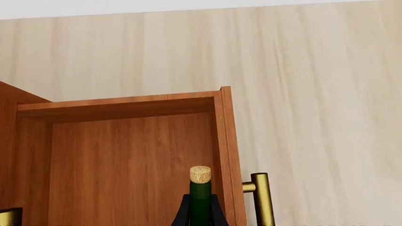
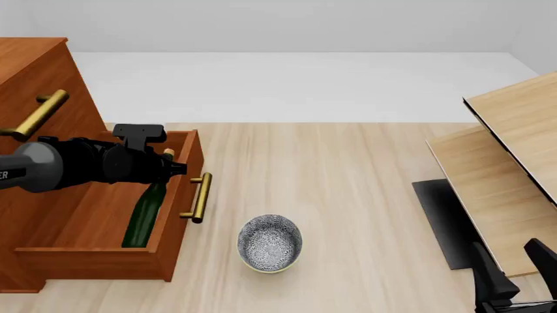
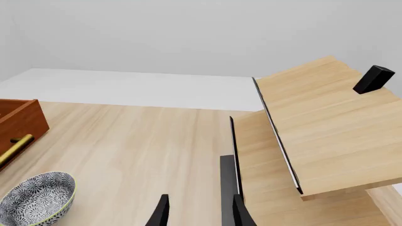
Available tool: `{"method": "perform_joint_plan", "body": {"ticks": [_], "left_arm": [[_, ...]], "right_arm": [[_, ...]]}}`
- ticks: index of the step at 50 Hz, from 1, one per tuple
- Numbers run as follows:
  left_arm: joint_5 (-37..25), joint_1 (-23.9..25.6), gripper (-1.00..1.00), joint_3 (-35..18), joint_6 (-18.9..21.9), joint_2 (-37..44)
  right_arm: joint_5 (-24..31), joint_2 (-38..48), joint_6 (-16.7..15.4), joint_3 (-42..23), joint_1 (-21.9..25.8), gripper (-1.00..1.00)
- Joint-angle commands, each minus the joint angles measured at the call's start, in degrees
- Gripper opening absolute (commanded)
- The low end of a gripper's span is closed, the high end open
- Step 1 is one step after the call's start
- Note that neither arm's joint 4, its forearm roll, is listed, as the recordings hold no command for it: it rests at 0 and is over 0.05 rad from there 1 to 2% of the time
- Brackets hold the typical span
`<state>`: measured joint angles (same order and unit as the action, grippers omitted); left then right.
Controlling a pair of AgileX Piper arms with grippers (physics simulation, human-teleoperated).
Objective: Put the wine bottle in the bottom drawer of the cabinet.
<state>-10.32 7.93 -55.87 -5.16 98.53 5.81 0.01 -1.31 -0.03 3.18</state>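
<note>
Left tool grips wine bottle, lying down in bottom drawer.

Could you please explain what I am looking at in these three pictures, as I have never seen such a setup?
These are simulator renders of a robot with two arms at a pale wooden table. The front picture looks down from a fixed camera on the arms' side; the other two come from cameras behind each hand.

The left hand holds a tall dark green glass wine bottle by its neck, inside the open bottom drawer of the reddish-brown wooden cabinet. The left wrist picture shows the bottle's cork between the black fingers.

The right hand is open, holds nothing, and sits low at the right.

A round patterned grey-white bowl stands on the table, beside the drawer. Light pale-wood furniture stands at the right.
</note>
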Motion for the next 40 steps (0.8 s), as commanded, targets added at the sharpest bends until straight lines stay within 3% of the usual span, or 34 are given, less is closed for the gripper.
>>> {"method": "perform_joint_plan", "body": {"ticks": [1, 29, 30, 40], "left_arm": [[-1.2, -0.1, -1.00, 2.4, -1.9, 2.1], [-1.3, 1.2, -1.00, 2.7, -3.4, 1.3], [-1.3, 1.1, 1.00, 2.7, -3.5, 1.3], [-1.0, 2.2, 1.00, 3.1, -4.4, 1.0]], "right_arm": [[0.0, 0.0, 0.0, 0.0, 0.1, 1.00], [-0.2, 0.0, 0.2, 0.0, 0.0, 1.00], [-0.2, 0.0, 0.1, 0.0, 0.0, 1.00], [-0.1, 0.0, 0.1, 0.0, 0.1, 1.00]]}}
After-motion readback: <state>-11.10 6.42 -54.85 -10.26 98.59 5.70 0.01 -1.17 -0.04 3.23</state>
